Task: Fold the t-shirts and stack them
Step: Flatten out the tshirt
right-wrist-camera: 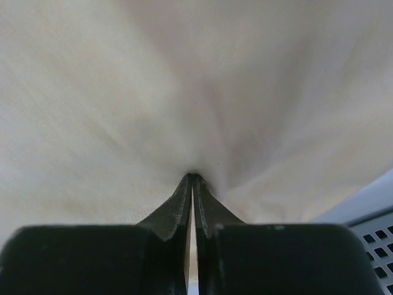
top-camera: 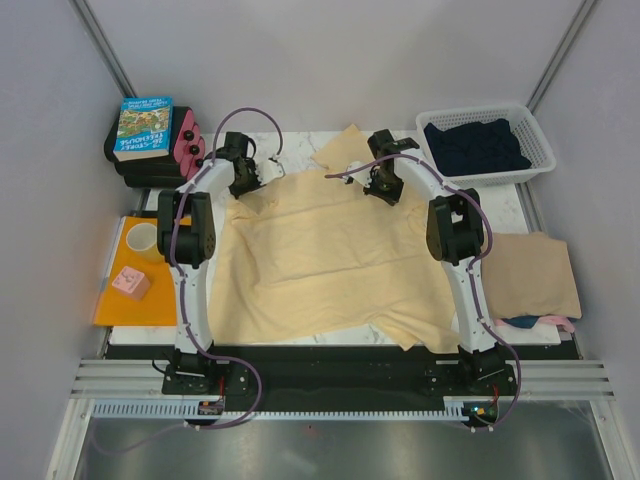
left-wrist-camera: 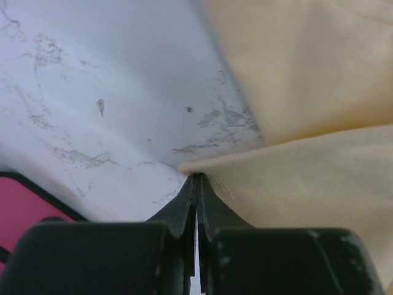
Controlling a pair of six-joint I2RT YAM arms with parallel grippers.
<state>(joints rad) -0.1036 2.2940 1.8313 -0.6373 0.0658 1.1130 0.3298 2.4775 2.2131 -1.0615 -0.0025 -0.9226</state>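
Observation:
A large pale yellow t-shirt [top-camera: 320, 262] lies spread across the middle of the marble table [top-camera: 500, 205]. At its far left part my left gripper [top-camera: 243, 182] is shut on it, pinching a hemmed edge [left-wrist-camera: 276, 184] at the fingertips just above the tabletop [left-wrist-camera: 110, 92]. Toward the far right my right gripper [top-camera: 383, 186] is shut on a pinch of the same shirt [right-wrist-camera: 184, 92], and the cloth fills its wrist view. A tan t-shirt [top-camera: 530, 275] lies folded at the right, with navy and pink cloth [top-camera: 545, 321] peeking from under it. Another dark navy t-shirt [top-camera: 475, 146] sits in a basket.
The white basket [top-camera: 540, 140] stands at the far right corner. On the left, an orange sheet [top-camera: 130, 310] carries a cup [top-camera: 142, 240] and a pink block [top-camera: 131, 284]. A book [top-camera: 145, 128] rests on a black box at the far left.

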